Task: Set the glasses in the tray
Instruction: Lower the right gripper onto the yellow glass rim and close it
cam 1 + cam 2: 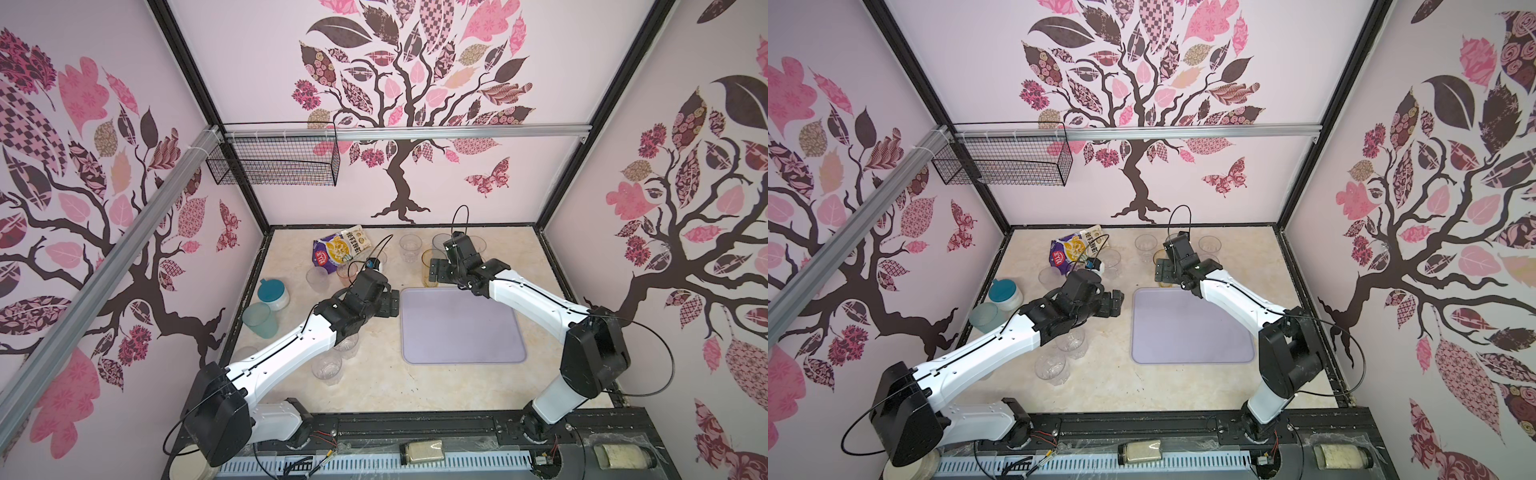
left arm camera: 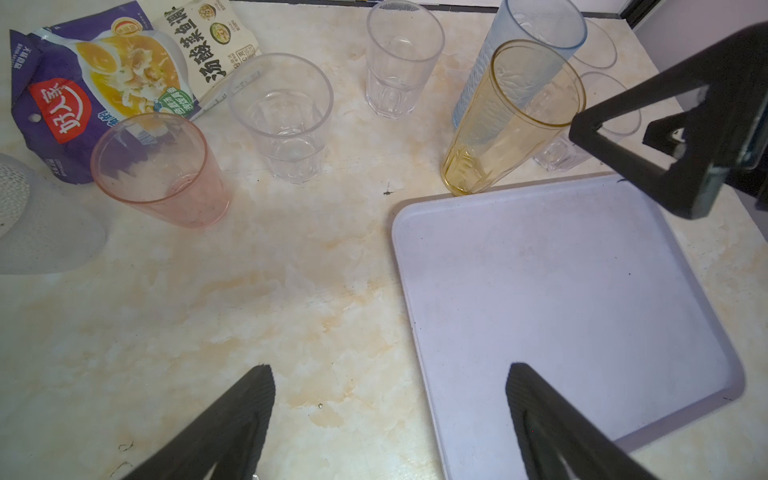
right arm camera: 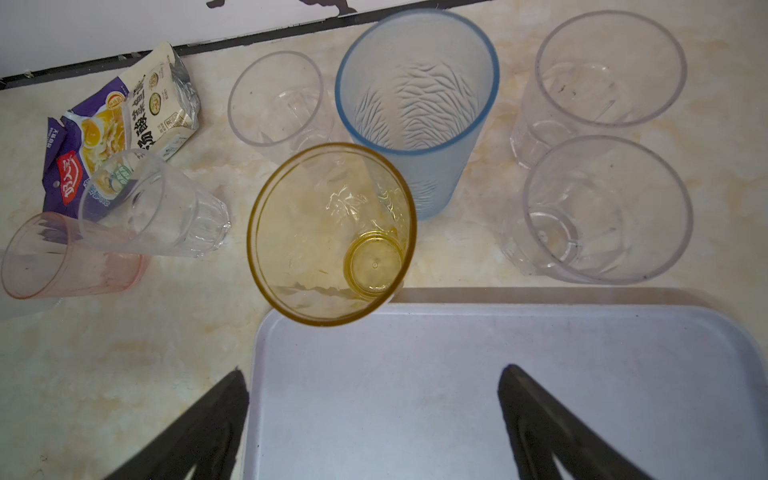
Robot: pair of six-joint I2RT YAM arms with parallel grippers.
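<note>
Overlapping amber glass from above: right hand

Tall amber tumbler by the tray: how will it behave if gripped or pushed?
The tall amber tumbler narrows to a small base, so a push near the rim would probably tip it. Smooth transparent walls look light, possibly slippery. The blue tumbler stands close beside, so a nudge may knock it.

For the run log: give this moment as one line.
tray: nothing in it | left gripper: open, empty, by tray's left edge | right gripper: open, empty, near amber glass
</note>
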